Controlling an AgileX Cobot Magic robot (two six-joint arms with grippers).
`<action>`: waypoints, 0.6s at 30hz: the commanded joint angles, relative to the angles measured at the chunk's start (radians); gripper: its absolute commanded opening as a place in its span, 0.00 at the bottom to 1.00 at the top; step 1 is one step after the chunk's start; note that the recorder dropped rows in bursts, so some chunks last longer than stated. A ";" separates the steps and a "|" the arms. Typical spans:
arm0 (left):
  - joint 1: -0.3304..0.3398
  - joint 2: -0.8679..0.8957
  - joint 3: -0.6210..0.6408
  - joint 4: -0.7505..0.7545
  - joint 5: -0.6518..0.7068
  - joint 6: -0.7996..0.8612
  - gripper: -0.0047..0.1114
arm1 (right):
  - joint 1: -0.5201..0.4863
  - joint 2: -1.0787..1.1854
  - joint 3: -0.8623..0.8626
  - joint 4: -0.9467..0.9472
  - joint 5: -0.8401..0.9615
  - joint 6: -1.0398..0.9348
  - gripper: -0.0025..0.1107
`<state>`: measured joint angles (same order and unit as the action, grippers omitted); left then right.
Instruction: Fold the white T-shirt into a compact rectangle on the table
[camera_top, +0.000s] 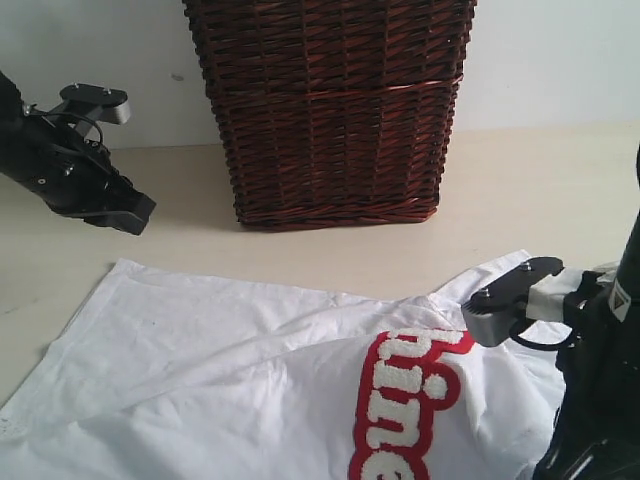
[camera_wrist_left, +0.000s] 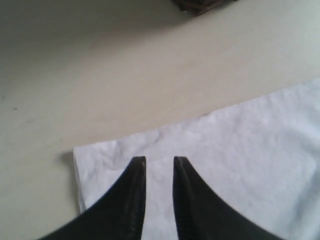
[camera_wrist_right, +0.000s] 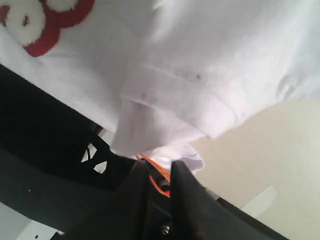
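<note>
At my right fingertips (camera_wrist_right: 186, 187), barely parted, sat a bunched fold of the white T-shirt (camera_top: 230, 380); whether I gripped it, I couldn't tell. I judged it best laid flat, edges squared. My left fingers (camera_wrist_left: 131, 200), slightly apart and empty, hung upper left in the exterior view, clear of the shirt sprawled lower centre across the table (camera_top: 540, 190).

The white T-shirt (camera_top: 230, 380) lies spread on the table (camera_top: 540, 190) at 6 o'clock. The basket (camera_top: 330, 110) stands behind it at 12 o'clock, apart. The left gripper (camera_wrist_left: 159, 160) is at 10 o'clock near the shirt's corner, and the right gripper (camera_wrist_right: 162, 167) at 4 o'clock at its edge.
</note>
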<state>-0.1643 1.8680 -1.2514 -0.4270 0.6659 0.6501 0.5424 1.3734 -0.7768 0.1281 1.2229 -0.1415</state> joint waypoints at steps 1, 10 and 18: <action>0.002 -0.008 0.003 -0.004 0.005 -0.007 0.22 | 0.003 0.025 -0.005 -0.053 -0.002 -0.013 0.33; 0.002 -0.008 0.003 -0.003 -0.010 -0.007 0.22 | -0.015 0.039 -0.107 -0.575 -0.034 0.514 0.20; 0.002 -0.012 0.003 0.003 -0.007 -0.007 0.11 | -0.169 0.249 -0.109 -0.353 -0.457 0.378 0.02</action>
<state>-0.1643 1.8680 -1.2514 -0.4270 0.6661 0.6501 0.4165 1.5519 -0.8770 -0.2821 0.9106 0.2782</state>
